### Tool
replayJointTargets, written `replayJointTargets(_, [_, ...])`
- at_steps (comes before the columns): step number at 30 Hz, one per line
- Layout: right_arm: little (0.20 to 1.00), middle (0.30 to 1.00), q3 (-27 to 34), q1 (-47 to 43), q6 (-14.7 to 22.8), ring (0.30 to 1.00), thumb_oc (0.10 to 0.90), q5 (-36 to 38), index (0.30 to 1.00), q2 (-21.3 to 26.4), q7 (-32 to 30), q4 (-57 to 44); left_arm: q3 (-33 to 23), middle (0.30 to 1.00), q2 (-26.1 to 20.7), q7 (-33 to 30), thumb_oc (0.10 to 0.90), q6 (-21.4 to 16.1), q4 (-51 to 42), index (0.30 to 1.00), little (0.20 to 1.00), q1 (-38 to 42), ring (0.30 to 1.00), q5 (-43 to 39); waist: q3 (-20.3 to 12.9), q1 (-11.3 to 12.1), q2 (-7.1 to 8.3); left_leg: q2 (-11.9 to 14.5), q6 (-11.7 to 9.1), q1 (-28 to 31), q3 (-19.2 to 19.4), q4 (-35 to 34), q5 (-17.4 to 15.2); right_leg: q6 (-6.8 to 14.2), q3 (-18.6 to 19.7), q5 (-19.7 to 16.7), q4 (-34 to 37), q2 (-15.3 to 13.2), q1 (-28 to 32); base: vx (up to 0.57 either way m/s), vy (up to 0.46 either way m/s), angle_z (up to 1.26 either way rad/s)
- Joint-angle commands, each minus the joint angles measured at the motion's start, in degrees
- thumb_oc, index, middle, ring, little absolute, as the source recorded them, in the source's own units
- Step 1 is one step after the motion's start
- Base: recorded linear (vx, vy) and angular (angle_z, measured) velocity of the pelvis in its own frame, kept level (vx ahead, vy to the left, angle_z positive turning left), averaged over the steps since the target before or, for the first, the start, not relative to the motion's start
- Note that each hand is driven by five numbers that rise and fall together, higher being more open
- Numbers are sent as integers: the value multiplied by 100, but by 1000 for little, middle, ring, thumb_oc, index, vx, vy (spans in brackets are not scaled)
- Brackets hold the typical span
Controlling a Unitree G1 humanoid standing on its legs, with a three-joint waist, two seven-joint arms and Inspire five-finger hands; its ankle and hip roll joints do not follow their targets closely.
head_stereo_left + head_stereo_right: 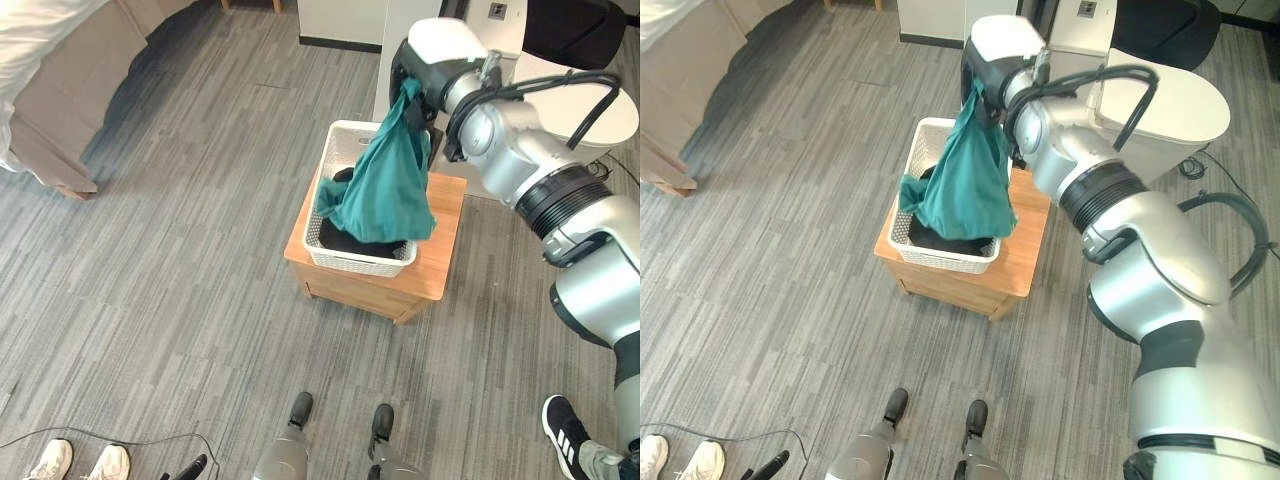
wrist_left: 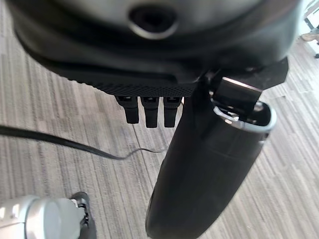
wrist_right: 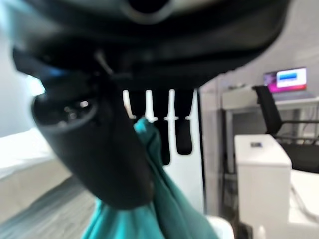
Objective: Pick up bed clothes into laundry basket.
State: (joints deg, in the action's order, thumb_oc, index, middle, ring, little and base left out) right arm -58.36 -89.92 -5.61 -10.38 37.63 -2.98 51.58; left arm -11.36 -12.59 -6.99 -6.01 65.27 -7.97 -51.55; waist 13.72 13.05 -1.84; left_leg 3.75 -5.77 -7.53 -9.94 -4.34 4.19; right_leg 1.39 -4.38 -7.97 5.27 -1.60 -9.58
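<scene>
Nearby, noted white shoes (image 1: 80, 462) at 7 o'clock and a dark shoe (image 1: 566, 420) at 5 o'clock, a person's, well apart from the work. Found the left hand (image 2: 149, 74) over bare floor in its wrist view, fingers (image 2: 149, 112) straight and loose, holding nothing. Farther out, at 1 o'clock, saw a low wooden table (image 1: 440, 270) bearing a white basket (image 1: 360, 262), with dark clothes (image 1: 350, 243) lying inside. Saw a teal cloth (image 1: 385, 185) dangling over the basket, its lower folds down at the level of the dark clothes and bulging past the rim's 3 o'clock side. Above that, found the right hand (image 1: 412, 100) pinching the top of the cloth between thumb and curled fingers (image 3: 182, 129). Farthest, at 10 o'clock, made out a bed (image 1: 60, 80) corner.

Judged the drop not yet made. Feared a spill on release, given so much cloth hanging toward the 3 o'clock side: part left on the table or slid to the floor. Feared also a snag on the fingers, dragging cloth back out with a rising arm.

Could not tell whether the folds touched the dark clothes or how much cloth rested inside, with the basket's 3 o'clock wall hidden behind it. Could not make out the garment's kind, nor anything left on the bed, cut off at the edge.
</scene>
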Motion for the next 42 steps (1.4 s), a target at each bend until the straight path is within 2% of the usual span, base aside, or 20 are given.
replayJointTargets(1, [300, 300, -327, -1727, 136, 300, 400, 244, 300, -74, -682, 487, 64, 900, -629, -225, 800, -259, 355, 900, 900, -14, 900, 236, -90, 27, 383, -423, 138, -180, -125, -66, 76, 328, 58, 1160, -27, -113, 698, 50, -21, 2])
replayJointTargets(7, [300, 300, -257, -1613, 150, 300, 400, 430, 300, -119, -724, 439, -4, 900, -653, -303, 800, -239, 502, 900, 900, 17, 900, 239, -63, 26, 414, -423, 139, -192, -130, -66, 68, 317, 51, 1180, -27, -108, 705, 12, -6, 1])
replayJointTargets(17, [300, 300, -293, -1318, 165, 300, 400, 238, 300, -256, -633, 753, 79, 900, -614, -339, 800, -338, 433, 900, 900, 113, 900, 86, 140, 57, 267, -444, 122, -388, -143, -66, 140, 320, 66, 1121, -27, -120, 469, 0, 0, 0])
replayJointTargets(18, [900, 900, -288, -1201, 139, 900, 800, 231, 900, -302, -544, 942, 112, 900, -584, -340, 800, -356, 422, 900, 900, 123, 900, 72, 190, 54, 246, -433, 114, -434, -136, -66, 160, 311, 106, 1102, -27, -114, 415, 0, 0, 0])
replayJointTargets(19, [900, 900, -289, -1201, 142, 900, 800, 232, 900, -305, -545, 947, 112, 900, -583, -340, 800, -356, 421, 900, 900, 121, 900, 72, 186, 56, 246, -433, 114, -436, -134, -66, 160, 311, 108, 1101, -27, -114, 412, 0, 0, 0])
replayJointTargets(20, [900, 900, -425, -1103, 125, 900, 800, 247, 900, -373, -246, 1093, 123, 900, -561, -314, 800, -343, 439, 900, 900, 137, 900, 49, 203, 70, 234, -434, 104, -454, -136, -66, 168, 306, 122, 1102, -27, -105, 396, 0, 0, 0])
replayJointTargets(26, [900, 900, -505, -1215, 135, 900, 800, 255, 900, -546, -307, 1483, 248, 900, -473, -333, 800, -358, 334, 900, 900, 59, 900, 115, 207, 90, 205, -439, 90, -461, -156, -66, 171, 309, 134, 1112, -27, -89, 398, 5, -4, -1])
replayJointTargets(31, [900, 900, -581, -1226, 163, 900, 800, 147, 900, -520, -308, 1375, 309, 900, -442, -341, 800, -368, 201, 900, 900, -11, 900, 143, 221, 73, 190, -444, 93, -415, -141, -66, 161, 304, 146, 1115, -27, -84, 434, 0, 0, 0])
replayJointTargets(34, [900, 900, -617, -1244, 184, 900, 800, 32, 900, -524, -314, 983, 381, 900, -459, -332, 800, -355, 123, 900, 900, 19, 900, 197, 229, 41, 182, -443, 96, -396, -147, -66, 158, 299, 146, 1108, -27, -85, 449, 0, 0, 0])
replayJointTargets(38, [900, 900, -478, -1348, 248, 900, 800, 234, 900, -445, -402, 120, 391, 900, -471, -348, 800, -341, 25, 900, 900, 59, 900, 219, 224, -28, 171, -449, 97, -378, -137, -66, 154, 304, 168, 1100, -27, -97, 453, -10, 11, -2])
replayJointTargets(40, [900, 900, -255, -1379, 345, 900, 800, 573, 900, -376, -510, -569, 382, 900, -508, -368, 800, -324, 14, 900, 900, 111, 900, 282, 200, -102, 190, -450, 100, -343, -94, -66, 136, 313, 216, 1083, -27, -105, 461, -27, 34, 0])
replayJointTargets(41, [900, 900, -27, -1364, 430, 900, 800, 1045, 900, -325, -566, -1015, 357, 900, -521, -385, 800, -310, 27, 900, 900, 152, 900, 284, 165, -148, 221, -444, 103, -314, -68, -66, 119, 316, 240, 1087, -27, -107, 480, 0, 0, 0])
replayJointTargets(42, [900, 900, -20, -1359, 422, 900, 800, 1048, 900, -316, -565, -1030, 356, 900, -526, -384, 800, -309, 27, 900, 900, 152, 900, 284, 166, -147, 226, -445, 103, -311, -68, -66, 118, 316, 240, 1089, -27, -108, 483, 0, 0, 0])
